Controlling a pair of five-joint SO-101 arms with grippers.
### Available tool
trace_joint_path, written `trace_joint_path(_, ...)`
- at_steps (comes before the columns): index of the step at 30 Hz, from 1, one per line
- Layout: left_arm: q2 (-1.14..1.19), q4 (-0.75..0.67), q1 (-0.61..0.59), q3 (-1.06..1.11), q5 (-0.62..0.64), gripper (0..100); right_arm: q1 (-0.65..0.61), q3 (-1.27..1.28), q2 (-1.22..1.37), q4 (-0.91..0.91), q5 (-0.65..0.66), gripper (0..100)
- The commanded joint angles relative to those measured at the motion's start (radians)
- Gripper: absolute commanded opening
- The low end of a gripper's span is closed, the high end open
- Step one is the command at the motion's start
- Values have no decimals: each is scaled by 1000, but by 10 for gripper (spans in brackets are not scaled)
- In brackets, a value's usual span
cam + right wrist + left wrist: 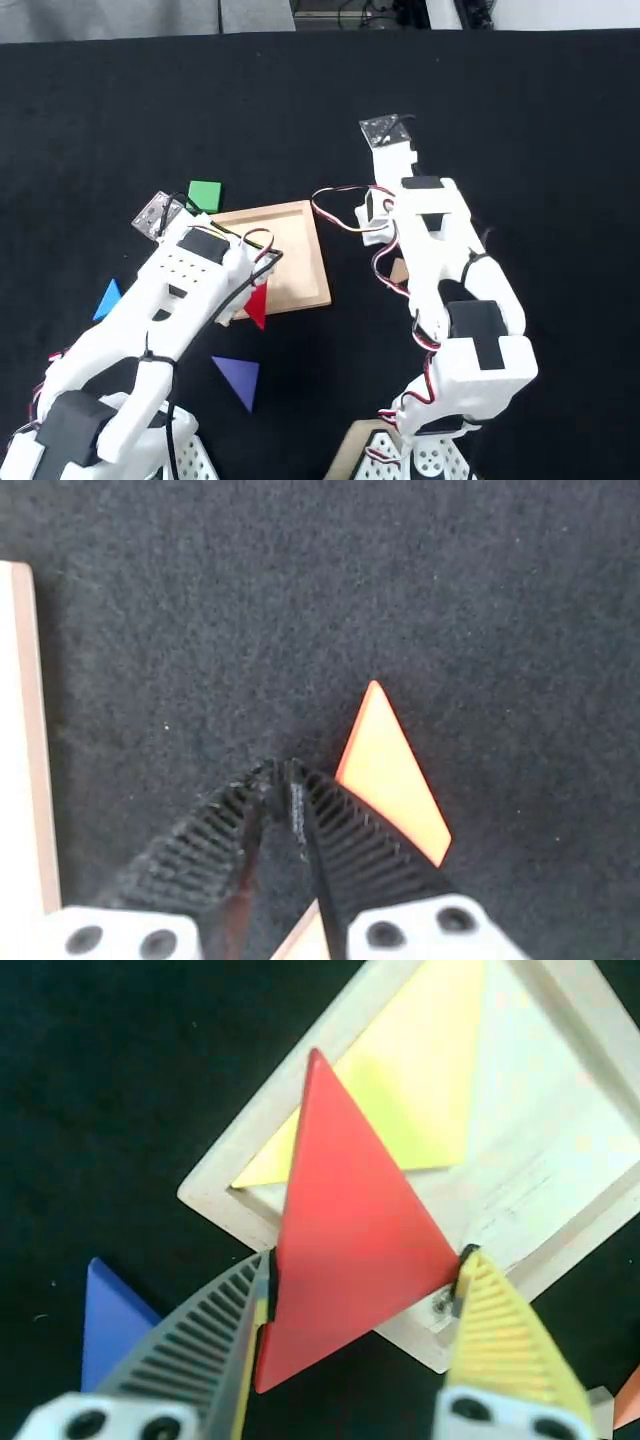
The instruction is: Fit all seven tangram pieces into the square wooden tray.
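**Left gripper [366, 1258] grips the red triangle [340, 1230] at the tray corner; right gripper [283, 772] is closed beside the orange piece [390, 770].**

I see the left gripper's ribbed fingers [215, 1330] set moderately apart, pinching two edges of the flat, smooth red triangle. It hangs over a corner of the square wooden tray [215, 1195]; I cannot tell whether it touches the rim. A large yellow triangle [420, 1070] lies flat inside the pale-grained tray. The right gripper's black ribbed fingertips meet with nothing between them, over the coarse black cloth [450, 580], just beside the orange piece. In the high view a green square [204, 195] sits beyond the tray, with a light blue triangle [108, 298] and a dark blue triangle [240, 378] outside it.
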Motion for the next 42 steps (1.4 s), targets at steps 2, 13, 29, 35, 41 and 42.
trace_joint_path(2,-18,-11,4,-16,6,309,-15,-61,1,8,-3,11)
trace_joint_path(13,-32,81,-47,-105,-51,311,-15,-61,1,8,-2,11)
trace_joint_path(29,-107,568,-825,-429,-1438,126,-18,-59,-7,9,0,11)
trace_joint_path(35,-18,350,-1017,-426,-1471,27,-137,-82,-19,112,2,11)
trace_joint_path(41,71,350,-1136,-386,-1306,28,-416,-147,-197,362,91,11)
trace_joint_path(42,81,350,-1159,-378,-1379,28,-462,-147,-237,390,115,11)
